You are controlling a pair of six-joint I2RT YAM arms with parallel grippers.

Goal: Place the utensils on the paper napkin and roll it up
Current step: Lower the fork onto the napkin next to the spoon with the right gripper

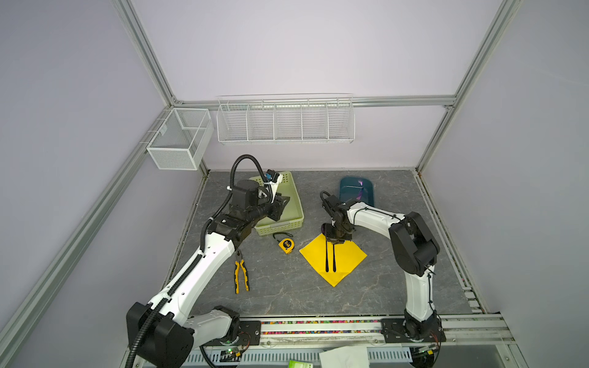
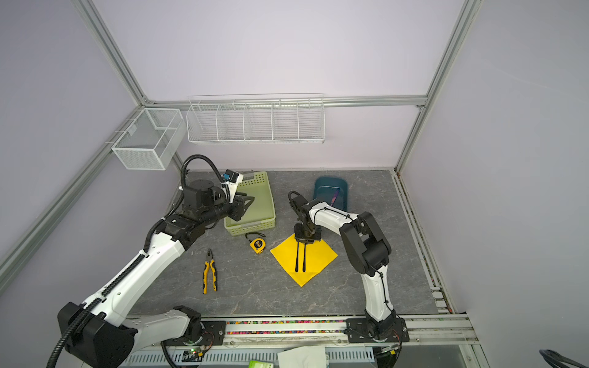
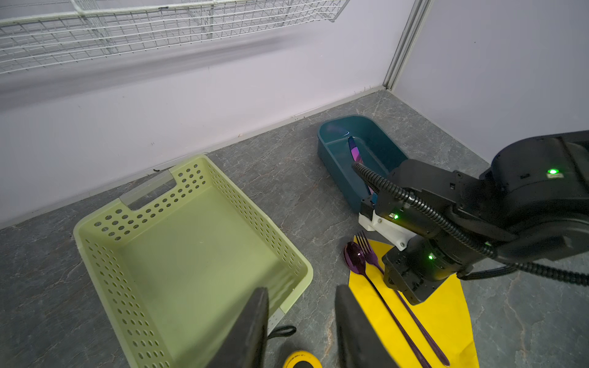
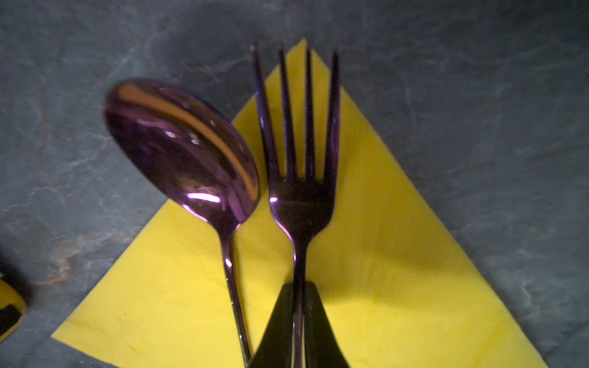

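Leftmost, the left tool (image 3: 301, 291) hangs above the pale green perforated basket (image 1: 280, 227), its two fingers apart with nothing between them. Nearer the front of the grey stone-patterned surface (image 1: 287, 293) lie the yellow-and-black pliers (image 1: 241, 275), and just right of them the small round yellow tape measure (image 1: 286, 245); neither belongs to the task.

At centre right the yellow paper napkin (image 1: 349, 258) lies flat on the surface, turned corner-on like a diamond. On it the spoon (image 4: 181, 149) and the fork (image 4: 301, 197) rest side by side, handles nearly parallel along the diagonal. The spoon's bowl overhangs the far corner onto the bare surface; the fork's tines reach that corner's tip. The right tool (image 4: 299, 296) points straight down with its fingers closed on the fork's thin handle, low against the paper.

Farthest right and back, a teal tray (image 1: 345, 183) holds one more purplish utensil (image 3: 354, 153), seemingly a knife.

Handling, as judged: both utensils look rigid, glossy and narrow, so a grip across the handle near its middle should hold, though the polish may let them twist or slide. The napkin looks thin, limp and very light; it would likely drag or crease under any sideways pull. Taking it at a free corner or edge, with the utensils' weight pinning the sheet, seems the safest start for rolling.
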